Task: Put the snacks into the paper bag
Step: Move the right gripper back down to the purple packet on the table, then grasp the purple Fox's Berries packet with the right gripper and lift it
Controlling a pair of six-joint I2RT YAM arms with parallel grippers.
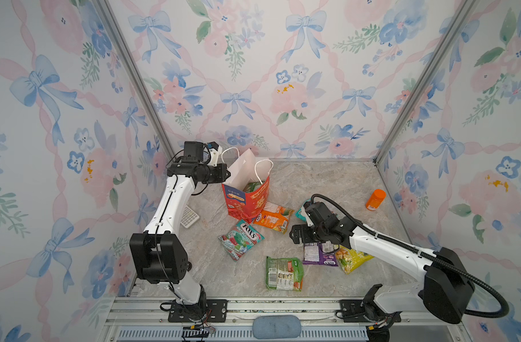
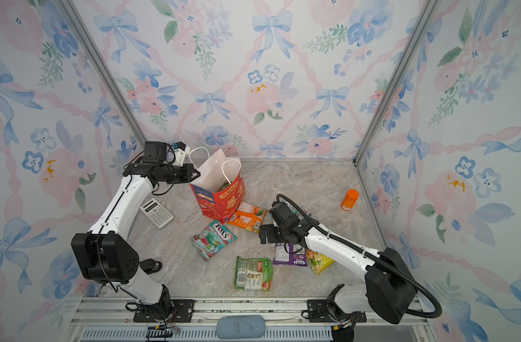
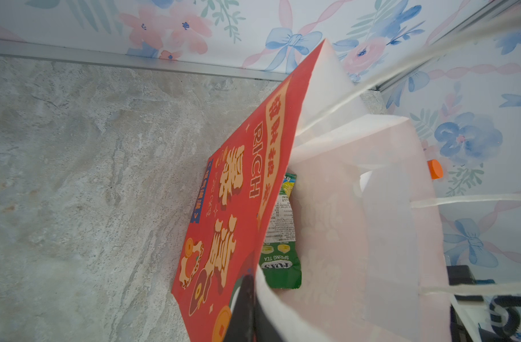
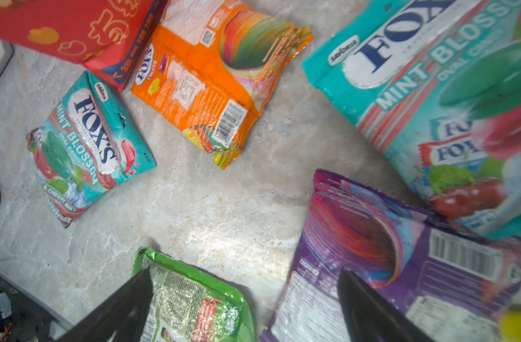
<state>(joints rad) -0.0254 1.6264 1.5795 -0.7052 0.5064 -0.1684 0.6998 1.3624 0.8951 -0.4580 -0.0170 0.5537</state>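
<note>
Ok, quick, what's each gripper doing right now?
Left gripper: closed, pinching the paper bag by its upper wall.
Right gripper: open, holding nothing, above the loose snacks.

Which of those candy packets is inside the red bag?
The green Spring Tea packet: it alone sits inside the bag; the rest lie out on the table.

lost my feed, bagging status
Left pincer shut on red paper gift bag rim. Right pincer open, empty. One green plastic packet bagged, six more on marble table. Nothing blocking.
</note>
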